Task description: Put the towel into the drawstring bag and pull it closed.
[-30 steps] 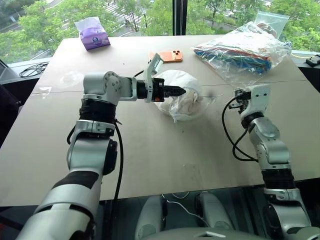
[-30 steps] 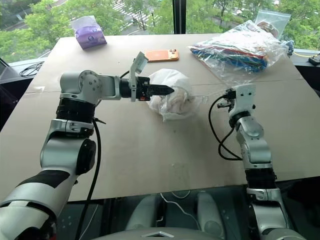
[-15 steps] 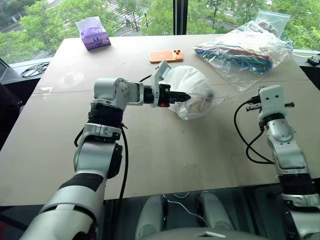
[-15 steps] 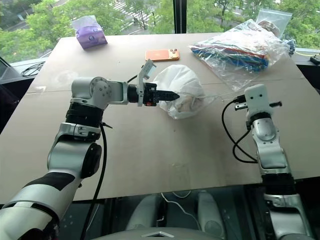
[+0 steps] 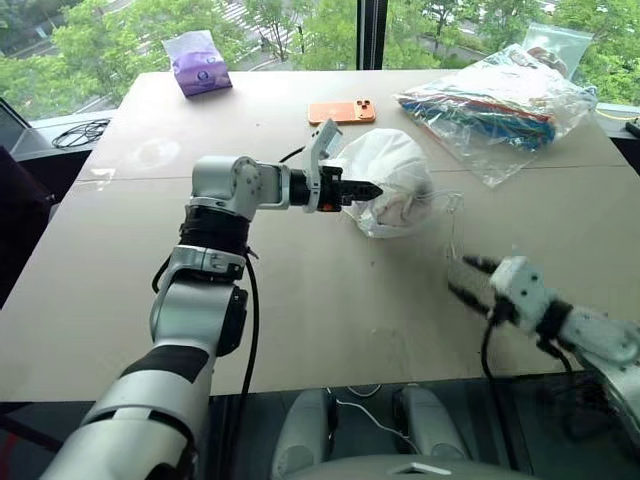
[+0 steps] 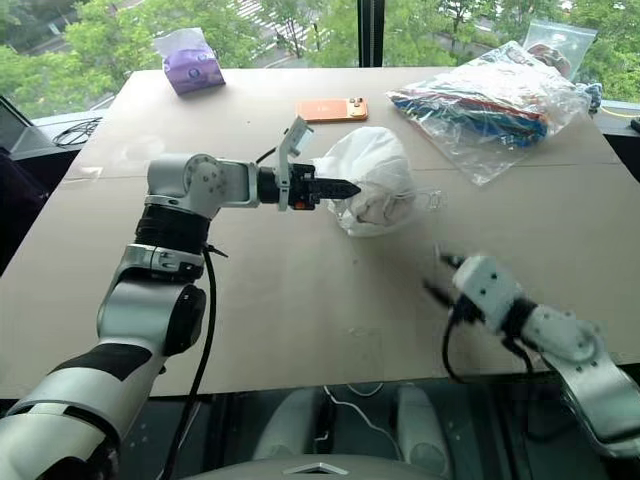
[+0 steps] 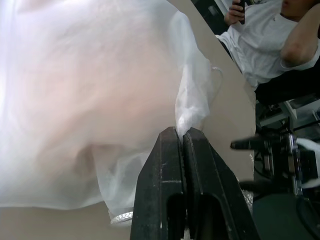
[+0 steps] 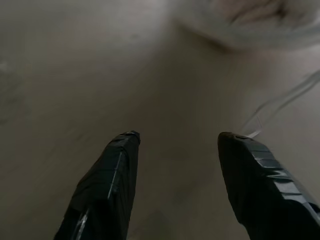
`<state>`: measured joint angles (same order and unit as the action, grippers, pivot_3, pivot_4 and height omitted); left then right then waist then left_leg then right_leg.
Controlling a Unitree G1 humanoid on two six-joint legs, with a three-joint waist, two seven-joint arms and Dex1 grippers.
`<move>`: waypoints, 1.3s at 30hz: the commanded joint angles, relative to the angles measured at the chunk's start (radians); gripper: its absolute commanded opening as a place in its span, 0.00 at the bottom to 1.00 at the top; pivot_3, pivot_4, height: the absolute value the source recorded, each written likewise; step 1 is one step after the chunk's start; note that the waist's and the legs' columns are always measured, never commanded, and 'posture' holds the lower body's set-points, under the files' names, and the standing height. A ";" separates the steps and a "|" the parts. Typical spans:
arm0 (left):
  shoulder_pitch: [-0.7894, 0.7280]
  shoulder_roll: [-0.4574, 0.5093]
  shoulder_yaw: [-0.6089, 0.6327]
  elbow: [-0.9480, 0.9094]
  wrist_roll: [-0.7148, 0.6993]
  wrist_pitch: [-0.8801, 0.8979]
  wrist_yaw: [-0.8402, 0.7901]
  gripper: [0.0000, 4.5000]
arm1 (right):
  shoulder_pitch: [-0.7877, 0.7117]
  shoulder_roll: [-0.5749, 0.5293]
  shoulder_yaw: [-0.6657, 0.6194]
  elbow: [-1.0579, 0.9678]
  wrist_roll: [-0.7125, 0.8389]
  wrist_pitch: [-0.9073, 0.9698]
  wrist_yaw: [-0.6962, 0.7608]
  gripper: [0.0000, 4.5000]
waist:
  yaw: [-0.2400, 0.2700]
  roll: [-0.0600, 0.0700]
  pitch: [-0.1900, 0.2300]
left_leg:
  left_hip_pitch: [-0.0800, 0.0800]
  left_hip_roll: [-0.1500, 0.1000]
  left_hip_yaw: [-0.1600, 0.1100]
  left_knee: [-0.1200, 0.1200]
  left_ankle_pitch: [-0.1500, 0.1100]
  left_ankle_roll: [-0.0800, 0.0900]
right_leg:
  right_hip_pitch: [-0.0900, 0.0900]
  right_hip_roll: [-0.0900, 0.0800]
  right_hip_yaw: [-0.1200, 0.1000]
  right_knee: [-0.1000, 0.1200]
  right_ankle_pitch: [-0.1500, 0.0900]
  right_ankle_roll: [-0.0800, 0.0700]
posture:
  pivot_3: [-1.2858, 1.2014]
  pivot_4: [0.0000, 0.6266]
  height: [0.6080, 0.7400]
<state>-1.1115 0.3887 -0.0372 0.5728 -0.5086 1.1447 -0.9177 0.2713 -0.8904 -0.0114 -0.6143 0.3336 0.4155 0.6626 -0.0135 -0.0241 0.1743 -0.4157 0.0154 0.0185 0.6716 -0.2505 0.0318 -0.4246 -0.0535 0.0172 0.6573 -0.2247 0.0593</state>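
1. The right claw (image 5: 468, 277) had let go: a second earlier it stood up beside the drawstring bag (image 5: 392, 180) with its fingers pressed together at the end of a taut cord, and now its fingers (image 8: 107, 175) were spread wide with nothing between them.
2. That arm had also dropped low and swung away toward the near edge of the table (image 5: 300, 300), well apart from the bag.
3. The cord (image 5: 452, 212) it had been pulling now lay slack in a loose loop on the table just beside the bag.
4. The left claw (image 7: 182, 135) was still pressed together, pinching a fold of the bag's thin fabric at its gathered side, much as before.
5. The bag rested on the table as a rounded bundle in front of the orange phone (image 5: 341, 110); the towel (image 6: 380, 207) showed through the sheer cloth as a lumpy off-white mass inside.
6. Judged from this, the towel was in and the closing pull did not look finished yet; how tightly the mouth was cinched could not be told.
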 commanded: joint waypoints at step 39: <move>-0.034 0.007 -0.019 -0.051 0.021 -0.011 -0.042 0.00 | -0.788 0.603 -0.200 0.927 -0.203 -0.514 -0.616 0.86 | -0.006 0.000 0.001 | 0.000 -0.001 0.000 0.001 0.003 -0.004 | -0.001 -0.002 0.002 0.003 0.000 0.000 | 0.52 0.24 1.00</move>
<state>-1.1356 0.3974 -0.0528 0.5602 -0.4904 1.1445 -0.9561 -0.5245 -0.2820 -0.1902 0.3805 0.1330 -0.0497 0.0634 -0.0191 -0.0237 0.1752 -0.4154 0.0148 0.0183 0.6721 -0.2478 0.0275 -0.4257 -0.0550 0.0192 0.6605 -0.2245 0.0595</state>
